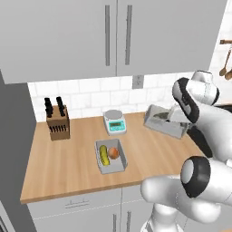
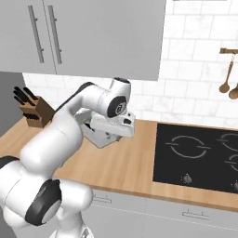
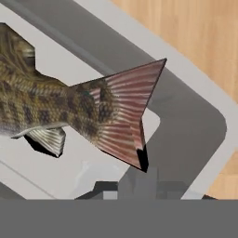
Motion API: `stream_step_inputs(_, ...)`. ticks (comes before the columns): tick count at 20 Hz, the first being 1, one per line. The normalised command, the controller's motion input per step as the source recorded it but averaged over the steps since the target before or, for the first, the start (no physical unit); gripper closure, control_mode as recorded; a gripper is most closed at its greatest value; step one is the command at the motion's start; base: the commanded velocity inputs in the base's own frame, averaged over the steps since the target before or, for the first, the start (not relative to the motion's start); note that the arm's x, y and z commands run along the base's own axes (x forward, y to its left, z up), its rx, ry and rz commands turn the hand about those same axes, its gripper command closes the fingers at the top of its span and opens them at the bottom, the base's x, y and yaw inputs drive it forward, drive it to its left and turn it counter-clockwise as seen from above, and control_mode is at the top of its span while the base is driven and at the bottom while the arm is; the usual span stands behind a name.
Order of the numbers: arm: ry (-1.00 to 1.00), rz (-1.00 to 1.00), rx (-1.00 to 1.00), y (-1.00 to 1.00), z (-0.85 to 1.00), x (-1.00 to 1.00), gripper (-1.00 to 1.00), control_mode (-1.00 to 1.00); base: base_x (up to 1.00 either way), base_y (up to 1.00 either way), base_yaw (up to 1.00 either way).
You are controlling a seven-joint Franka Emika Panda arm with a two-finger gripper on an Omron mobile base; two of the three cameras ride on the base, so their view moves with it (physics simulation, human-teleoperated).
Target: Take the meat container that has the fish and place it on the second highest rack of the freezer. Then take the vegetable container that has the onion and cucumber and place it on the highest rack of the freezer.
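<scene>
Fish tray tilted off the bench

The jaws pinch the rim of the meat container [image 1: 165, 121], right of centre, narrow, so the fish [image 3: 69, 111] rides inside.

Arm [image 2: 69, 116] rises from the base, elbow bent high, forearm reaching forward and down. Wrist [image 1: 192, 97] tilted downward. Pincer [image 3: 132, 183] low at the meat container [image 1: 165, 121], jaws narrowed on its rim.

On the counter [image 1: 68, 167], the vegetable container [image 1: 110, 155] sits before the scale [image 1: 114, 121]; knife block [image 1: 57, 121] left, meat container [image 1: 164, 120] right, holding the fish [image 3: 56, 107].
</scene>
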Motion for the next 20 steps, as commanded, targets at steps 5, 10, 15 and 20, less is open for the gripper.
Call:
stream_step_inputs(5, -0.20, 0.40, -0.28, 0.45, 0.67, -0.55, 1.00, -1.00, 0.00, 0.00, 0.00)
stream_step_inputs(10, -0.18, 0.35, -0.02, 0.08, 0.32, -0.76, 1.00, -1.00, 0.00, 0.00, 0.00)
stream_step_inputs(15, 0.00, 0.09, 0.01, 0.00, 0.13, -0.01, 1.00, -1.00, 0.00, 0.00, 0.00)
stream_step_inputs(20, 0.00, 0.00, 0.00, 0.00, 0.00, -0.01, 1.00, 1.00, -0.14, 0.00, -0.01)
